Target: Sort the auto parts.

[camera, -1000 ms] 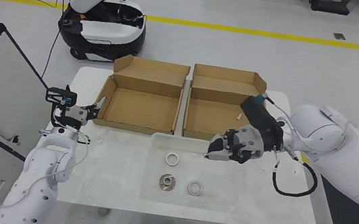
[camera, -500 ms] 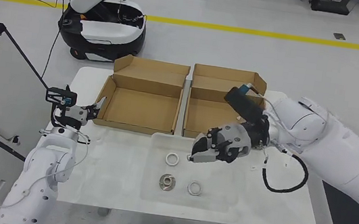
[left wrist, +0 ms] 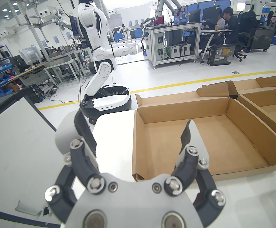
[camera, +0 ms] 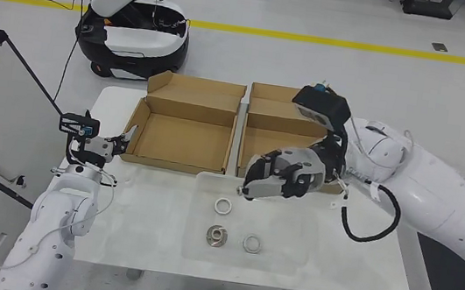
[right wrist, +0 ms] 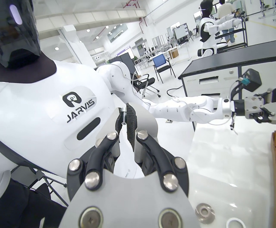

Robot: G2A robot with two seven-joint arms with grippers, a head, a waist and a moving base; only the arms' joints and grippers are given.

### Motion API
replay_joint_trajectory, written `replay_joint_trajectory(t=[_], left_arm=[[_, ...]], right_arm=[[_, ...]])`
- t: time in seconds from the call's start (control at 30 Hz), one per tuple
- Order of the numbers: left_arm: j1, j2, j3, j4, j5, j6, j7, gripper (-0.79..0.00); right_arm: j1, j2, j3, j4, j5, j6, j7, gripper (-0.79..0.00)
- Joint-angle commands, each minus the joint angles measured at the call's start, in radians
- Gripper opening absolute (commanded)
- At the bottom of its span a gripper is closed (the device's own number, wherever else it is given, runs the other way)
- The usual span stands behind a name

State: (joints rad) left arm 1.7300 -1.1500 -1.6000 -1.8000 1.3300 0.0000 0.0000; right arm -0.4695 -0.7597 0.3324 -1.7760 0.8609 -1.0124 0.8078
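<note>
White table (camera: 138, 221) carries two cardboard boxes side by side along its far edge. Right gripper (right wrist: 126, 113) is pressed together on a small threaded bolt (right wrist: 123, 116), hanging just in front of the right box (camera: 281, 147). Below it, set apart from one another, lie a white ring (camera: 223, 205), a metal flanged disc (camera: 216, 235) and a second white ring (camera: 250, 244). Left gripper (left wrist: 133, 123) is spread wide at the table's left edge, beside the left box (left wrist: 215, 138).
</note>
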Motion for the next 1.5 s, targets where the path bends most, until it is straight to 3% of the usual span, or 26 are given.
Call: replay_joint_trajectory(t=[0.0, 0.37, 0.83, 1.13, 1.47], left_arm=[[0.000, 0.000, 0.000, 0.000, 0.000, 0.000, 0.000, 0.000], [0.000, 0.000, 0.000, 0.000, 0.000, 0.000, 0.000, 0.000], [0.000, 0.000, 0.000, 0.000, 0.000, 0.000, 0.000, 0.000], [0.000, 0.000, 0.000, 0.000, 0.000, 0.000, 0.000, 0.000], [0.000, 0.000, 0.000, 0.000, 0.000, 0.000, 0.000, 0.000]], right_arm=[[0.000, -0.006, 0.004, -0.010, 0.039, 0.000, 0.000, -0.785], [-0.057, -0.049, 0.079, -0.073, 0.215, 0.000, 0.001, -0.785], [-0.064, -0.053, 0.085, -0.079, 0.221, 0.003, -0.004, -0.785], [-0.187, -0.082, 0.193, -0.199, 0.333, 0.000, 0.000, -0.785], [-0.291, -0.142, 0.272, -0.253, 0.404, 0.002, 0.002, -0.785]])
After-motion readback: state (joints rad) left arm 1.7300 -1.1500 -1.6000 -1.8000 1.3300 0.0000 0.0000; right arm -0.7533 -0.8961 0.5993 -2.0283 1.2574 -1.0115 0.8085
